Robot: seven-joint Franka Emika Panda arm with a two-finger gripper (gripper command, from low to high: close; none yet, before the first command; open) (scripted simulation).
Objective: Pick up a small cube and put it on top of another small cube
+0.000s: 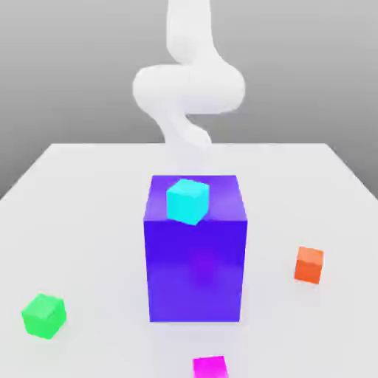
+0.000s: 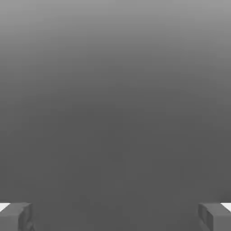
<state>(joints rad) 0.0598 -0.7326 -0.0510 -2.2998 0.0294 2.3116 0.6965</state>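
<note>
four small cubes and one big block are seen on or above the white table (image 1: 96, 214). at the exterior view's left, the green cube (image 1: 44, 316) is set by itself, turned at an angle, with its top bare for stacking. towards the middle, the arm (image 1: 189, 88) is seen beyond the block (image 1: 196, 269), its lower end hidden behind it; the cyan cube (image 1: 187, 201) is seen against the block's top and front edge, though whether it is borne there cannot be told. the gripper (image 2: 115, 217) is shown in the hand view with its fingers spread wide, and nothing is held between them. just to the exterior view's right of the block's middle, and nearer that camera, the magenta cube (image 1: 210, 367) is found on the table, partly cut off by the lower border. farther right, the orange cube (image 1: 309, 265) is set well apart. the coming move is judged to turn on one relation: the block is placed between the arm and the magenta cube, so that cube must be reached over or around it. no long axis is offered by a cube; its side faces should be matched by the fingers. if the path is kept too low, the block could be struck or the cyan cube knocked. the pick is judged to be still undone.
</note>
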